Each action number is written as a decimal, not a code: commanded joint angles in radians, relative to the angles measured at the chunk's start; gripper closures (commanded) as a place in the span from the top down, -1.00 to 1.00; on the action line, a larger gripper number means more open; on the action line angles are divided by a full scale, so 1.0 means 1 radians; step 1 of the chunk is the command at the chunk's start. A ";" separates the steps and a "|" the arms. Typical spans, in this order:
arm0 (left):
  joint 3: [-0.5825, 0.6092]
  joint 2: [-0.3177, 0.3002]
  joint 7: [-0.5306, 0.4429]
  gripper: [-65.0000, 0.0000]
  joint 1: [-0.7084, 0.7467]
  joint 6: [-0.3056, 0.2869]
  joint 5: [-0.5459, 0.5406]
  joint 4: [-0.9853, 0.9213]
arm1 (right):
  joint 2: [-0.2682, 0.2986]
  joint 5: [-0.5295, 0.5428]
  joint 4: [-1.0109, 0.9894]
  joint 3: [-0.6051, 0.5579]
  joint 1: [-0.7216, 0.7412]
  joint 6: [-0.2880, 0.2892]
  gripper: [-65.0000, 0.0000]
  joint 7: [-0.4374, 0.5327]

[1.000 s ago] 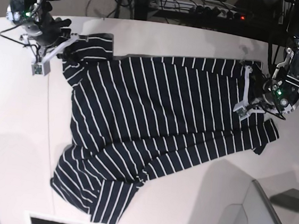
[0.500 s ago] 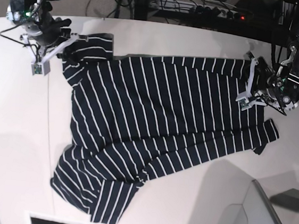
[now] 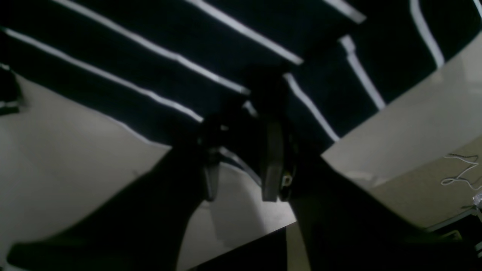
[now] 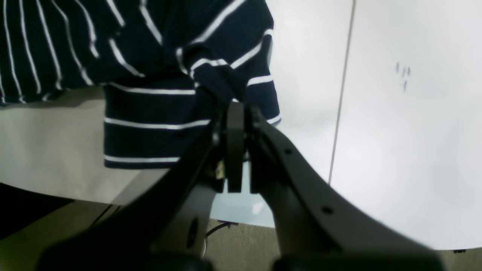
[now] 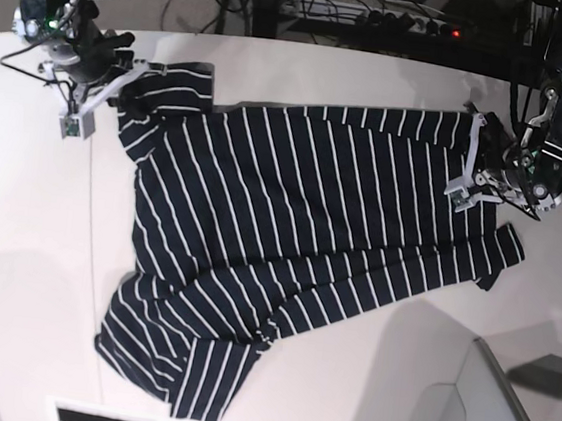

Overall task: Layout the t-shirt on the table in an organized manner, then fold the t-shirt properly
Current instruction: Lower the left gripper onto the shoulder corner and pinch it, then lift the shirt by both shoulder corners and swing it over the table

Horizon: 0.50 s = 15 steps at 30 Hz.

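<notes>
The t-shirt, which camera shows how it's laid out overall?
The base view: the whole t-shirt shows, spread crookedly across the table. The right wrist view gives only one bunched corner pinched in the right hand. The left wrist view is a dark close-up of stripes at an edge by the left hand.

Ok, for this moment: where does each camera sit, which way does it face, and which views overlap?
Base: high above, looking down on the table, the t-shirt spread out, both arms at its top corners.
Left wrist: on the left arm, facing along the left end effector, its jaws around the shirt's edge.
Right wrist: on the right arm, facing along the right end effector, shut on a sleeve.
Shared: all three show the shirt and the table.
</notes>
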 commanded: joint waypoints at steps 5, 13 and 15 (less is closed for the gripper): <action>0.002 -0.014 0.000 -0.59 -0.004 -0.005 -0.001 0.011 | 0.004 0.006 0.014 0.004 0.001 0.003 -1.00 0.015; -0.006 -0.014 -0.003 -1.00 -0.004 -0.005 -0.003 0.011 | 0.004 0.006 0.014 0.004 0.001 0.003 -1.00 0.015; -0.009 -0.014 -0.003 -1.00 -0.004 -0.005 -0.007 0.020 | 0.004 0.006 0.014 0.004 0.001 0.003 -1.00 0.015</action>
